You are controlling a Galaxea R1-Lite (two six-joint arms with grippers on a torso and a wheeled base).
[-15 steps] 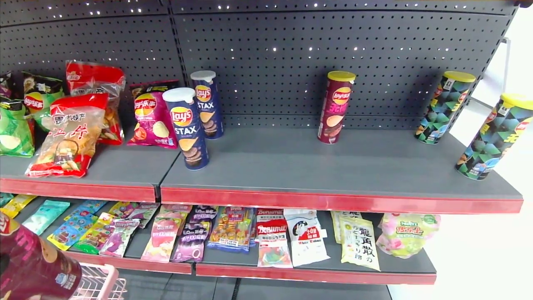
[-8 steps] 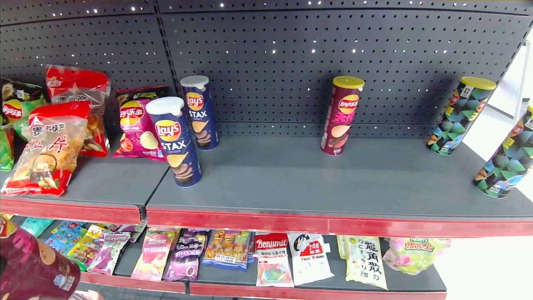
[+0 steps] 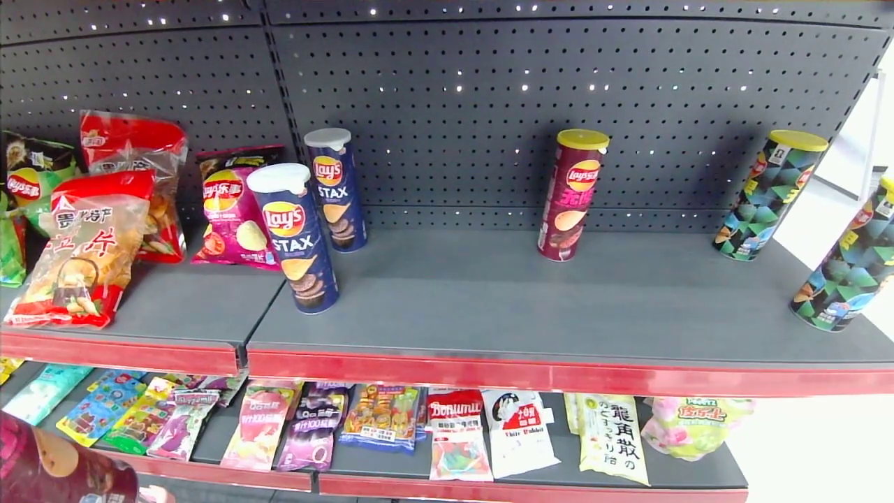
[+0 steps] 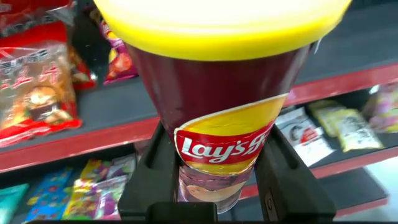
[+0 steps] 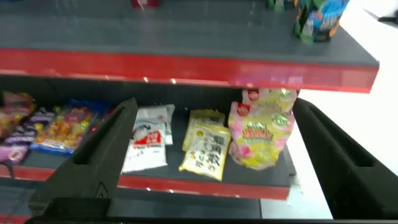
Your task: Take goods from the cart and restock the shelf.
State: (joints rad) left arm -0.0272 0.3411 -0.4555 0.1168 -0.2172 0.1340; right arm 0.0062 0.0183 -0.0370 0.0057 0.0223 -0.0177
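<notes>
A maroon chips can with a yellow lid (image 4: 217, 124) stands upright between the black fingers of my left gripper (image 4: 217, 183), which is shut on its lower body. In the head view this can (image 3: 56, 464) sits at the bottom left corner, below and in front of the shelves. A matching maroon can (image 3: 573, 195) stands at the back of the upper shelf (image 3: 489, 307), right of centre. My right gripper (image 5: 217, 155) is open and holds nothing. It faces the lower shelf's snack bags, below the red shelf edge (image 5: 186, 65).
Two blue cans (image 3: 297, 237) stand left of centre, with two patterned cans (image 3: 768, 195) at the right end. Chip bags (image 3: 84, 258) fill the left section. The grey board between the blue cans and the maroon can is bare. Candy packets (image 3: 457, 433) line the lower shelf.
The head camera shifted, so the shelf sits lower and looks slightly larger in the picture, and the pink cart has dropped out of view. The held can has sunk toward the bottom left corner.
</notes>
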